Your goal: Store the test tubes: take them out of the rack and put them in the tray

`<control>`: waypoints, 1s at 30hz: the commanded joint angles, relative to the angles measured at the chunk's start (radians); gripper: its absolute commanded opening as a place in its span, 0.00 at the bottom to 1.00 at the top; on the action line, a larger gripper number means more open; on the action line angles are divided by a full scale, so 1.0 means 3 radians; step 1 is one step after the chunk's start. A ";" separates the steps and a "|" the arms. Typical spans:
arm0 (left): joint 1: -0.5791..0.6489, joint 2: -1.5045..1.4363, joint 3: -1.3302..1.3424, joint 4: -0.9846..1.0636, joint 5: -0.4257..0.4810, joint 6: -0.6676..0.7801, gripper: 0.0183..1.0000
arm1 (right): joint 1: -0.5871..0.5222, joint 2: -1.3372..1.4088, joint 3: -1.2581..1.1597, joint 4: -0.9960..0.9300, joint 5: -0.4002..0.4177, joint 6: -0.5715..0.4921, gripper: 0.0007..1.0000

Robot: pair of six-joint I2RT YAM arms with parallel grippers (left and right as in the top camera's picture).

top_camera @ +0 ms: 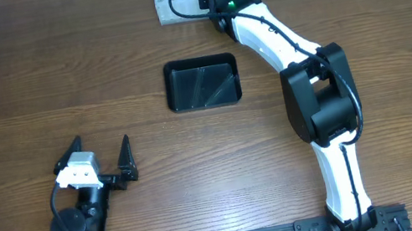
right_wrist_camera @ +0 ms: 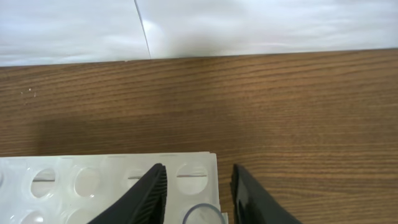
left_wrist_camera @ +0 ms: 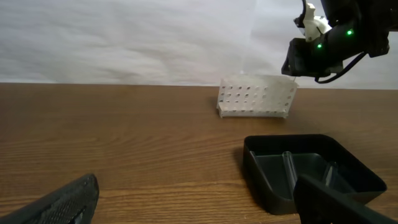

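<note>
Our right end effector (right_wrist_camera: 199, 168) hovers over the near corner of the rack (top_camera: 170, 7) at the far side of the desk (top_camera: 28, 70). It is released, with its fingers standing either side of the rim of a tube (right_wrist_camera: 202, 214) that sits upright in a corner hole, and we see no contact with the glass. We judge the step in hand to be gripping this tube to pull it out.

To do it well, we centre the tube between the fingers before we close, so neither finger pushes it sideways against its hole. We come down far enough to hold it below the rim, yet clear of the rack's top face. We close gently, because the glass is smooth and may slip or crack. Then we lift straight up along the tube's axis until its foot clears the hole, since any tilt could drag the light rack along.

The tray (top_camera: 169, 88) lies in the middle of the desk, well apart from the rack, and what look like stored tubes (left_wrist_camera: 287, 163) lie flat in it. We should lay this one beside them.

Our left end effector (top_camera: 101, 147) rests released near its base, clear of the path
</note>
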 commanded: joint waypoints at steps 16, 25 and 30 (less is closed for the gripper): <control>0.0018 -0.0024 -0.0015 -0.0011 0.0031 0.0027 1.00 | -0.0017 0.0039 0.0094 -0.0027 0.0042 0.0010 0.15; 0.0018 -0.0024 -0.0015 -0.0011 0.0031 0.0025 1.00 | 0.0034 -0.0153 0.0314 -0.0174 0.0114 -0.0045 0.14; 0.0018 -0.0024 -0.0015 -0.0011 0.0031 0.0027 1.00 | 0.0131 -0.0434 0.0659 -0.0402 0.0328 -0.0257 0.14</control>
